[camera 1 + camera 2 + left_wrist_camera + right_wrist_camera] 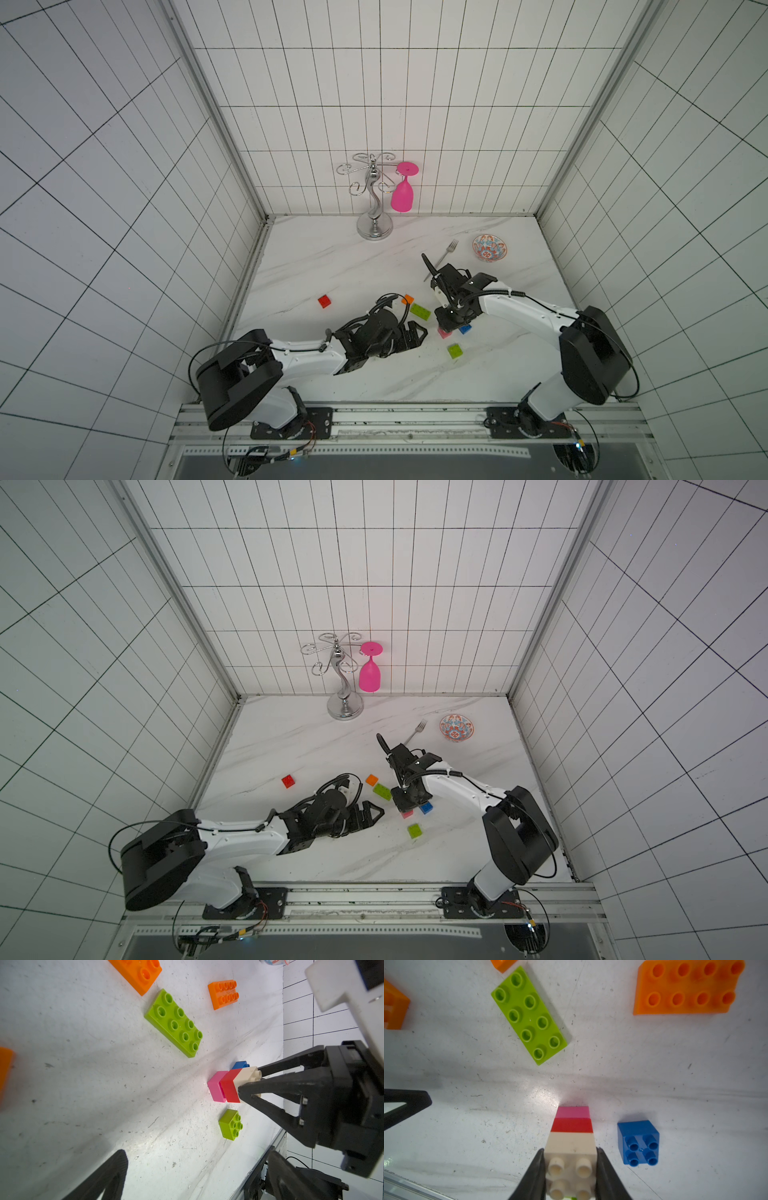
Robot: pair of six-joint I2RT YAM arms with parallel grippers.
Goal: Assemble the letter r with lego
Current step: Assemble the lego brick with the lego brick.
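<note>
Lego stack [572,1126] stood on the counter [467,1136] near its front: pink brick [573,1112] at the bottom, red brick [572,1125] on it, cream brick [571,1145] on top. The right jaws were clamped on the cream brick's sides. A blue brick [638,1142] sat just beside the stack, and a long green brick [529,1016] lay farther off. The left jaws stood wide open, low over the counter nearby.

Chrome stand [375,226], hanging pink glass [402,199], fork [449,250], patterned bowl [489,248]
</note>
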